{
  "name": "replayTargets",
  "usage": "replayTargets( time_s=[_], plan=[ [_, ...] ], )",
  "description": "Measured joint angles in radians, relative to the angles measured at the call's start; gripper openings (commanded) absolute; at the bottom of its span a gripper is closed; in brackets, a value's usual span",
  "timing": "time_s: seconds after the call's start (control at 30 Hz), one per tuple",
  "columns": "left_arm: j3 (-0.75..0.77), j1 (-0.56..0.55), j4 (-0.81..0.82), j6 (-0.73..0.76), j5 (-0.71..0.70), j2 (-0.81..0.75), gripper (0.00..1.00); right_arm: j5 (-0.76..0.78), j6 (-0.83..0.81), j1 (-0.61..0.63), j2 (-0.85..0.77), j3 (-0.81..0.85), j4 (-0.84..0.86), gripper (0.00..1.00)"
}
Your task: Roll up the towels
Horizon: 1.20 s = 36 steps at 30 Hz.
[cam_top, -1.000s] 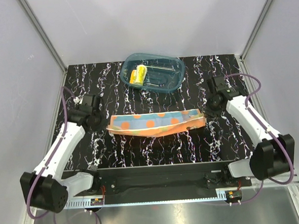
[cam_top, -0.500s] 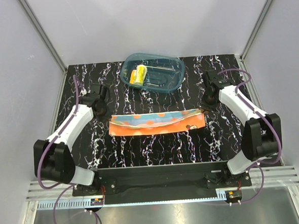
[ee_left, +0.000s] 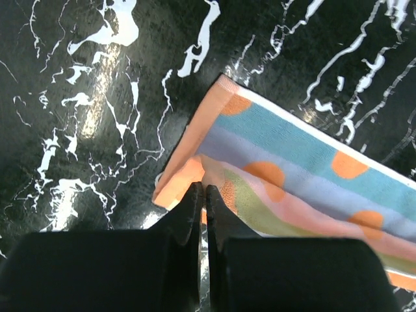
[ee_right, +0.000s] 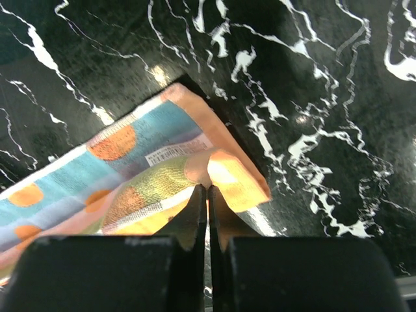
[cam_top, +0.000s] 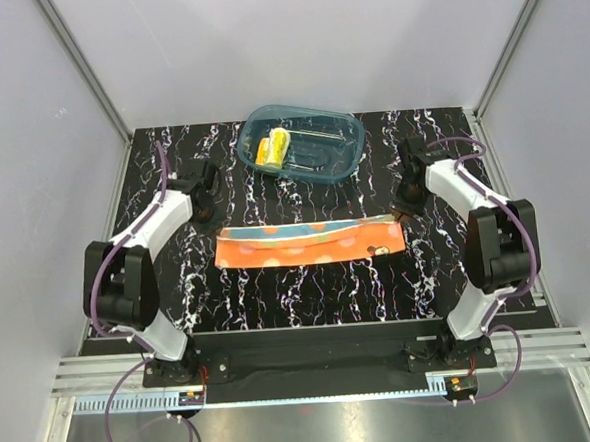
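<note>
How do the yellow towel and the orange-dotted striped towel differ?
The small yellow towel sits inside the teal translucent plastic tub; the orange-dotted striped towel lies on the black marbled table. Yellow is a compact roll; dotted is a long flat strip. Yellow is untouched; left gripper and right gripper pinch the dotted one's ends. Both are soft cloth.

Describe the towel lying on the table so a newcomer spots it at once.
On the black marbled table, look mid-table, nearer than the teal tub. The towel is a long flat strip. Unlike the yellow roll in the tub, it has orange dots and blue stripes.
</note>
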Motion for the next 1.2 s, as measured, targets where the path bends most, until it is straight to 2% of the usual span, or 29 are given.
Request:
replayTargets(
  time_s=[0.13, 0.2, 0.23, 0.27, 0.3, 0.33, 0.5, 0.57, 0.73, 0.83, 1.0, 1.03, 1.2],
  plan=[
    [0.024, 0.014, 0.0, 0.008, -0.002, 0.061, 0.0, -0.016, -0.005, -0.005, 0.058, 0.049, 0.002, 0.0],
    [0.042, 0.021, 0.002, 0.012, -0.002, 0.095, 0.05, -0.018, -0.008, -0.008, 0.095, 0.084, 0.0, 0.02],
    [0.05, 0.024, 0.003, 0.015, -0.001, 0.111, 0.09, -0.018, -0.008, -0.009, 0.111, 0.098, 0.001, 0.05],
    [0.06, 0.027, 0.003, 0.019, -0.001, 0.126, 0.14, -0.018, -0.008, -0.012, 0.128, 0.113, 0.002, 0.13],
    [0.068, 0.03, 0.003, 0.022, -0.001, 0.138, 0.25, -0.018, -0.005, -0.014, 0.144, 0.123, 0.004, 0.25],
    [0.079, 0.032, 0.002, 0.028, 0.0, 0.15, 0.29, -0.018, -0.002, -0.018, 0.156, 0.129, 0.005, 0.44],
    [0.139, 0.043, 0.002, 0.053, -0.002, 0.189, 0.52, -0.016, 0.0, -0.035, 0.181, 0.13, 0.007, 0.57],
    [0.148, 0.048, -0.003, 0.057, -0.005, 0.188, 0.53, -0.015, 0.001, -0.038, 0.181, 0.13, 0.007, 0.63],
    [0.151, 0.054, -0.027, 0.064, -0.041, 0.16, 0.56, -0.001, -0.001, -0.039, 0.168, 0.129, 0.005, 0.65],
    [0.151, 0.054, -0.053, 0.066, -0.074, 0.097, 0.55, 0.019, -0.003, -0.039, 0.101, 0.119, 0.001, 0.6],
    [0.104, 0.053, -0.037, 0.072, -0.06, -0.057, 0.5, -0.039, -0.03, -0.039, -0.104, 0.058, 0.039, 0.04],
    [0.079, 0.051, -0.018, 0.072, -0.045, -0.086, 0.5, -0.068, -0.033, -0.039, -0.137, 0.039, 0.055, 0.0],
    [-0.048, 0.024, 0.057, 0.071, 0.047, -0.134, 0.47, -0.232, -0.033, -0.039, -0.173, -0.085, 0.129, 0.0]
  ],
)
